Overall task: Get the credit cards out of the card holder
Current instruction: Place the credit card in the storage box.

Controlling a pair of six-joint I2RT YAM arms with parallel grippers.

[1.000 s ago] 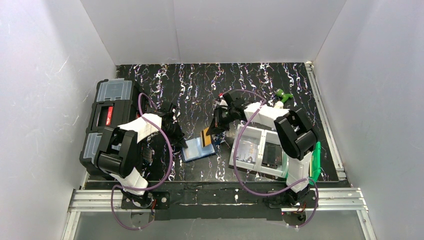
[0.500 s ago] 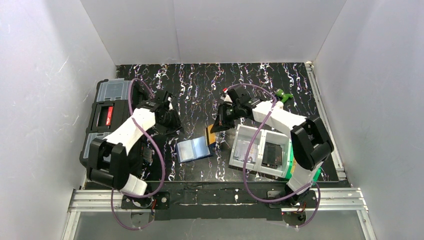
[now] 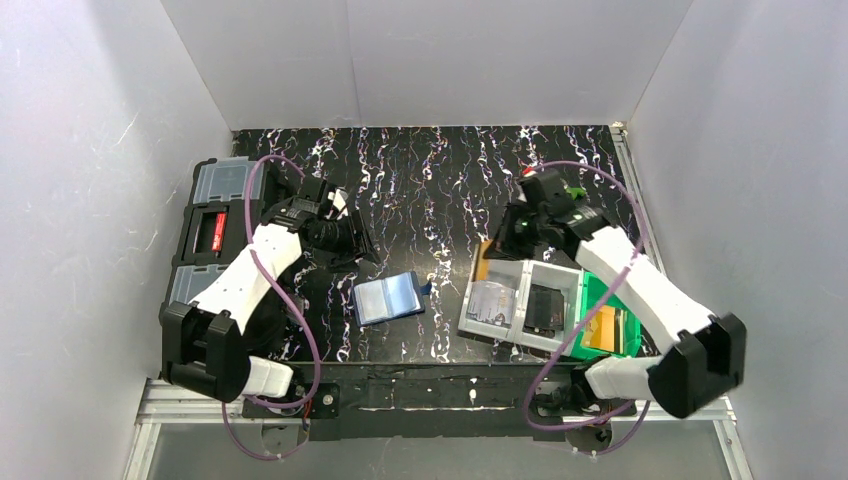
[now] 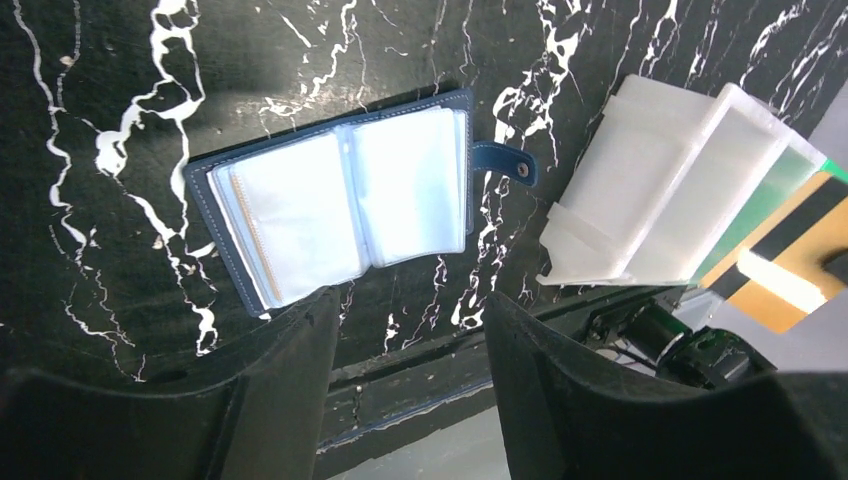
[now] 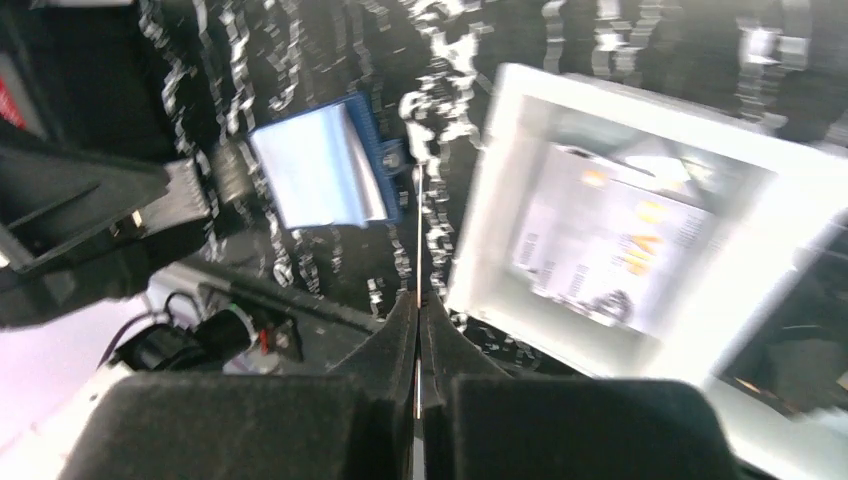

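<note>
Right gripper brings its pinched gold card to the tray for deposit; left gripper, spread, quits the card holder.

Left arm bent forward, jaws parted; right arm extended, jaws pinching a credit card.

Card holder: navy, lying open and flat on the table between my arms, pale blue clear sleeves up, snap tab sticking out sideways on my right-hand side. A thin tan line runs down one sleeve page; I cannot tell whether it is a card edge. One credit card, gold-tan with a black stripe and a white strip, is pinched on edge in my right gripper, off the table and well apart from the holder.
</note>
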